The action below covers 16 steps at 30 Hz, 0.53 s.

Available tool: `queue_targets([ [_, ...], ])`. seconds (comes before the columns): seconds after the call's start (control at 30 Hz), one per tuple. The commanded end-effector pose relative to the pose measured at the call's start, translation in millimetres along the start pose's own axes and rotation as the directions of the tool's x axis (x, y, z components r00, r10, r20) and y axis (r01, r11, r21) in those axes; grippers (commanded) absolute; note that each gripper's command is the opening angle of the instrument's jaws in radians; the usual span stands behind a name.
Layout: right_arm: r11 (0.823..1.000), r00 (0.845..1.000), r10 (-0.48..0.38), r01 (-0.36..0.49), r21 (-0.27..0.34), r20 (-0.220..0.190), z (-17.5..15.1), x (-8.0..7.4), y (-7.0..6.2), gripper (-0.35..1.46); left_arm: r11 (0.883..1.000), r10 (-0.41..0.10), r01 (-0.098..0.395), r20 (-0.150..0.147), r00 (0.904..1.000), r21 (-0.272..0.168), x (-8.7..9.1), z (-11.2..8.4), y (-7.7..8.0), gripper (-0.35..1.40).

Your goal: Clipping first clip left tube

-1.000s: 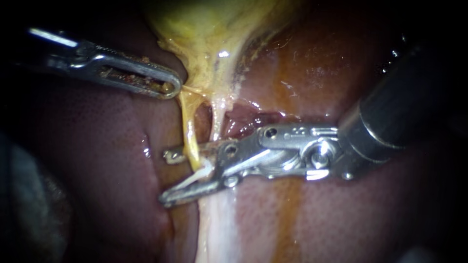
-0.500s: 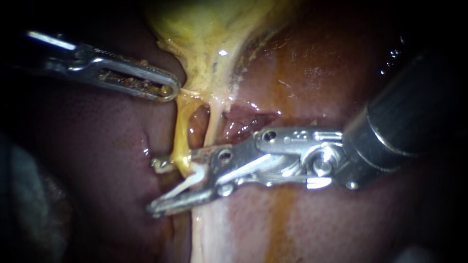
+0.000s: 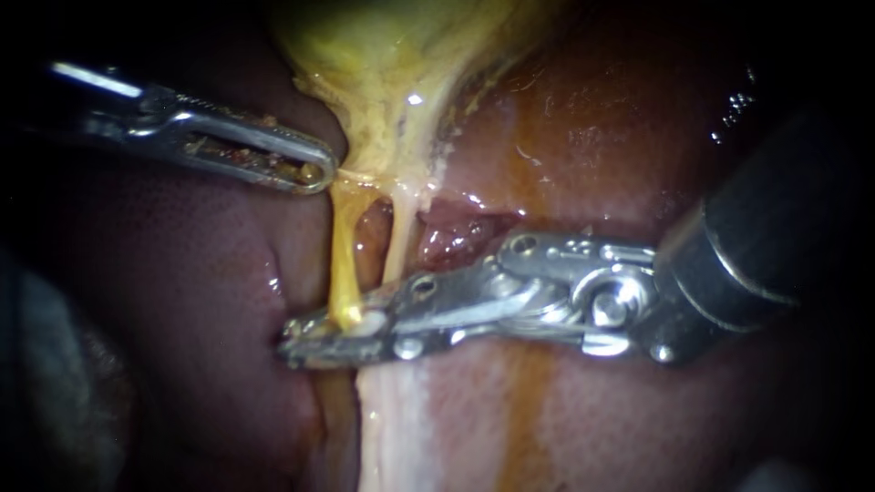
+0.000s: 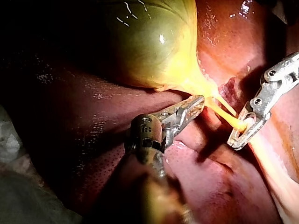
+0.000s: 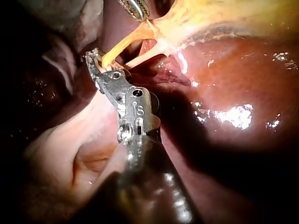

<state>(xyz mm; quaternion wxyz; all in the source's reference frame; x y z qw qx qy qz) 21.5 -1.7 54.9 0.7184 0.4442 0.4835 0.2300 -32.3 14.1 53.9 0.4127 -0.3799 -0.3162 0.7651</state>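
Two tubes hang from gallbladder (image 3: 392, 55) over liver (image 3: 182, 273). Yellow left tube (image 3: 344, 264) is pinched low down between right tool's (image 3: 305, 334) near-shut jaws, with white clip (image 3: 369, 321) around it there. Left tool (image 3: 317, 169), jaws closed, grips gallbladder's lower edge just above both tubes.

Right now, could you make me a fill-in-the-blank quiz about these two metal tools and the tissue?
The slender silver right instrument has its jaws shut on the yellow tube, the ____ of the two tubes.
The slender silver left instrument grips the yellow-green ____ with shut jaws.
Beneath everything lies the glossy reddish-brown ____.
Missing: left; gallbladder; liver.
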Motion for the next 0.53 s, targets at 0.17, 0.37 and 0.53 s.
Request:
queue_targets([
  [0.17, 1.0, 1.0, 0.02, -0.02, -0.005, 0.011, -0.6, -0.5, 0.0, -0.35, 1.0, 0.0, 0.0, 0.0, 1.0, 0.0, 0.0, 0.0, 0.0, -0.35],
  [0.37, 1.0, 1.0, 0.019, -0.019, -0.006, 0.011, -0.5, -0.7, 0.1, -0.35, 1.0, 0.0, 0.0, 0.0, 1.0, 0.0, 0.0, 0.0, -0.1, -0.35],
  [0.53, 1.0, 1.0, 0.019, -0.018, -0.006, 0.011, -0.6, -0.7, 0.3, -0.35, 1.0, 0.0, 0.0, 0.0, 1.0, 0.0, 0.1, 0.0, -0.2, -0.35],
])
